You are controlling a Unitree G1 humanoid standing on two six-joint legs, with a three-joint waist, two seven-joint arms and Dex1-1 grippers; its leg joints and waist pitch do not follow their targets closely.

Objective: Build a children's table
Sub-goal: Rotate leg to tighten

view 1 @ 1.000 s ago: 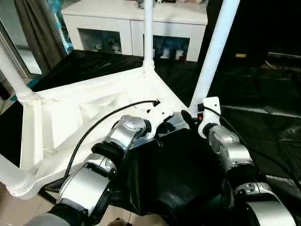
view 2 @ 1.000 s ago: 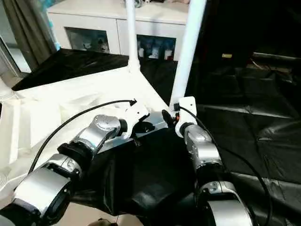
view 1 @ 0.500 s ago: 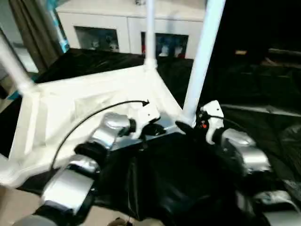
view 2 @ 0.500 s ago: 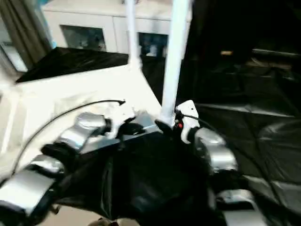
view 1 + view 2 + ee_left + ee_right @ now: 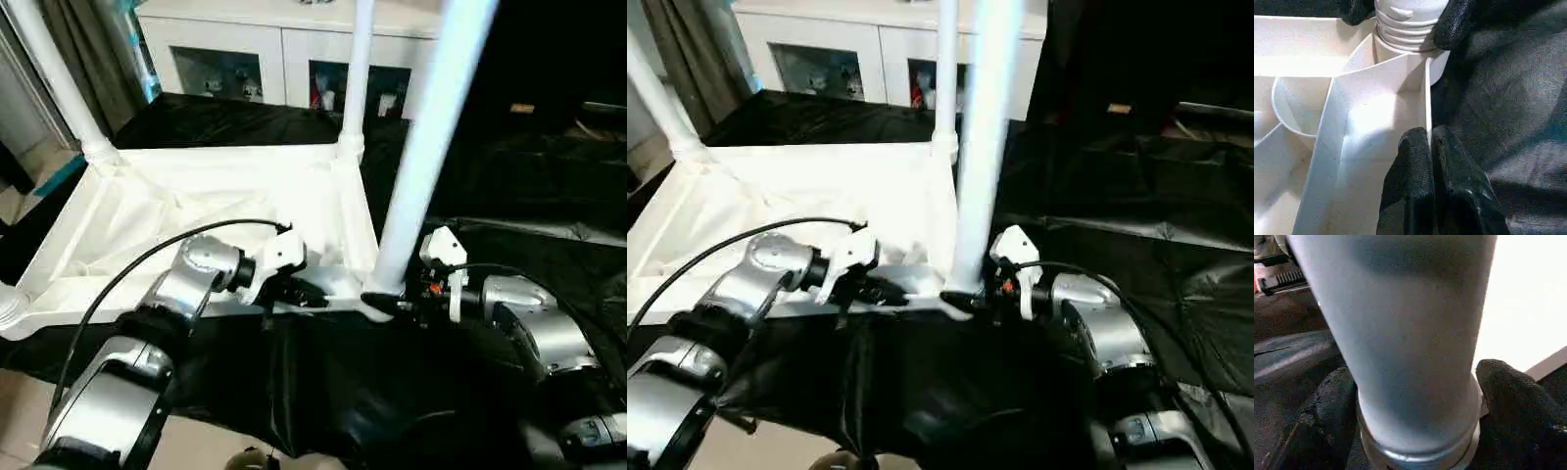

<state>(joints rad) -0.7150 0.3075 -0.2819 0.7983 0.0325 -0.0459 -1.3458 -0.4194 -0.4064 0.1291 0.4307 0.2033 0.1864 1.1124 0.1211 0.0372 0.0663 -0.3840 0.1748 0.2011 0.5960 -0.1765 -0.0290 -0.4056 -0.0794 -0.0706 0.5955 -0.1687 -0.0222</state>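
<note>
The white tabletop (image 5: 196, 201) of the children's table lies upside down on black sheeting. Legs stand in its far-left corner (image 5: 54, 78) and far-right corner (image 5: 357, 78). A third leg (image 5: 426, 157) rises from the near-right corner. My left gripper (image 5: 306, 293) is shut on the tabletop's near rim, and its fingers (image 5: 1415, 166) pinch the thin wall there. My right gripper (image 5: 387, 302) is shut around the near-right leg's base (image 5: 1400, 342), with one finger (image 5: 1327, 416) on each side. The leg's threaded end (image 5: 1405, 22) sits at the corner socket.
A white cabinet (image 5: 245, 44) with glass-fronted shelves stands behind the table. Black plastic sheeting (image 5: 529, 196) covers the floor to the right and front. A grey curtain (image 5: 83, 44) hangs at the far left. A black cable (image 5: 127, 284) loops over my left forearm.
The head view has shifted. My right gripper has come round onto the near-right leg's base, with its forearm now lying more sideways. My left gripper stays on the rim.
</note>
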